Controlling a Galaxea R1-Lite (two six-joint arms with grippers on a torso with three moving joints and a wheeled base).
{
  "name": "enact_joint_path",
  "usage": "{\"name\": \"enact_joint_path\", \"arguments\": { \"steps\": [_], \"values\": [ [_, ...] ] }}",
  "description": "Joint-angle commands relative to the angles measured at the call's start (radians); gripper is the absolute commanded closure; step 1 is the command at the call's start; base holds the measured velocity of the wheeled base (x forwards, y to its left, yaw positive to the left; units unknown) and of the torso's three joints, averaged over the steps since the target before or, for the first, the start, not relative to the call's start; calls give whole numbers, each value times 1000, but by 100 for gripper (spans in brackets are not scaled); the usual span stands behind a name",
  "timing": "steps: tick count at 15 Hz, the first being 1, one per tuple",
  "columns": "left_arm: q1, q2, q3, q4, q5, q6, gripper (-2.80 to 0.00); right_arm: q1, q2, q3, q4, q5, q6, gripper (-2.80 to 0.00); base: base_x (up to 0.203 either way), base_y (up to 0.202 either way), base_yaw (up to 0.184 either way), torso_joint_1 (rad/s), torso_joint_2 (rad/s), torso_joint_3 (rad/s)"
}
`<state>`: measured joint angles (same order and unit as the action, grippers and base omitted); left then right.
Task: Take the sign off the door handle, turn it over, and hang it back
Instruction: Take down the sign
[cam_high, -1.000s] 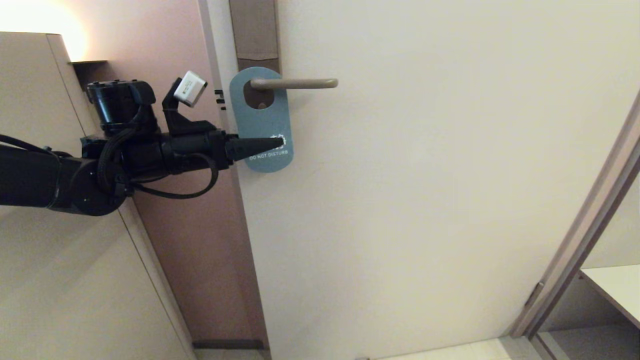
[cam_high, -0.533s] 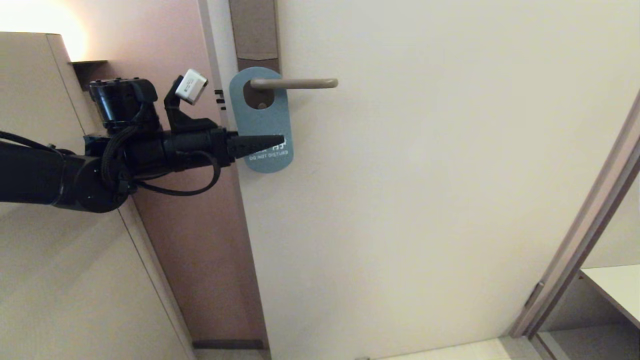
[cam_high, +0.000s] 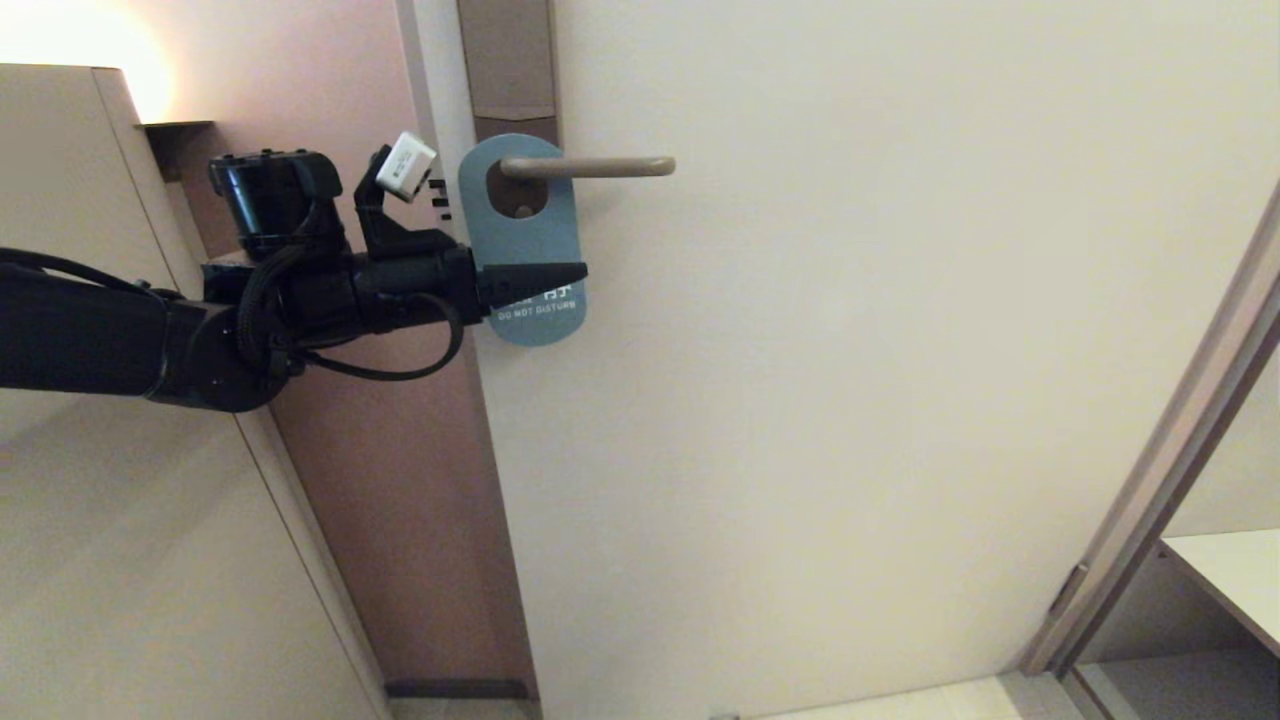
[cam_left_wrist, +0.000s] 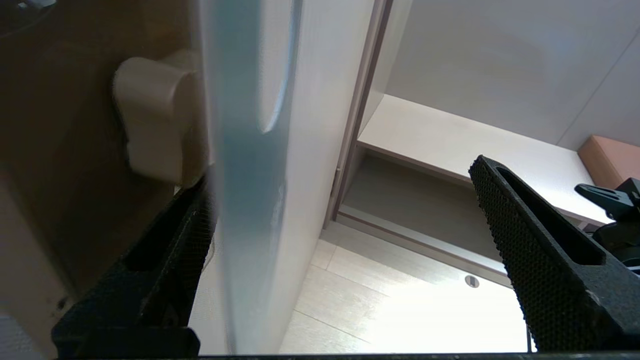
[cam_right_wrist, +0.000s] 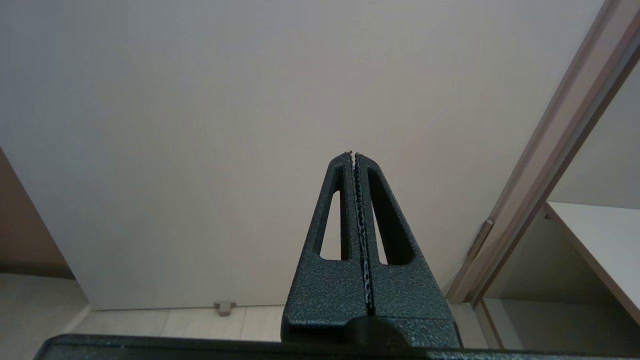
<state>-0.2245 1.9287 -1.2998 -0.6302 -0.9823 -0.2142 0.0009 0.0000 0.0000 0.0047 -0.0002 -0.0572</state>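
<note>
Head view, read from left to right: our left arm reaches in level from the left, and the left gripper (cam_high: 578, 270) lies across the lower part of the sign (cam_high: 522, 235). The sign hangs by its oval hole on the door handle (cam_high: 588, 167), blue side out, with "DO NOT DISTURB" legible below the fingers.

We judge the step in hand to be the first grasp, before removal. The left wrist view shows the fingers spread wide: one finger (cam_left_wrist: 165, 250) sits behind the card, between it and the door, touching or nearly touching its edge; the other finger (cam_left_wrist: 540, 245) stands well apart in front. Nothing is pinched yet.

The next move calls for closing on the card, then sliding it along the handle toward the free end until the hole clears.

Our right gripper (cam_right_wrist: 354, 154) is parked low facing the door (cam_right_wrist: 200, 100), fingers pressed together and holding nothing.
</note>
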Motion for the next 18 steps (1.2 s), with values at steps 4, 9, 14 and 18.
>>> {"name": "enact_joint_path", "arguments": {
  "steps": [4,9,14,18],
  "values": [
    [-2,-1,2,-5,-6,6,-280,1,0,0,0,0,-1,0,0,0,0,0,0,0],
    [-1,-7,-1,-8,-4,6,-280,-1,0,0,0,0,0,0,0,0,0,0,0,0],
    [1,-10,-1,-42,-1,-5,0,1,0,0,0,0,0,0,0,0,0,0,0,0],
    [1,-28,1,-39,-1,-5,0,1,0,0,0,0,0,0,0,0,0,0,0,0]
  ]
}}
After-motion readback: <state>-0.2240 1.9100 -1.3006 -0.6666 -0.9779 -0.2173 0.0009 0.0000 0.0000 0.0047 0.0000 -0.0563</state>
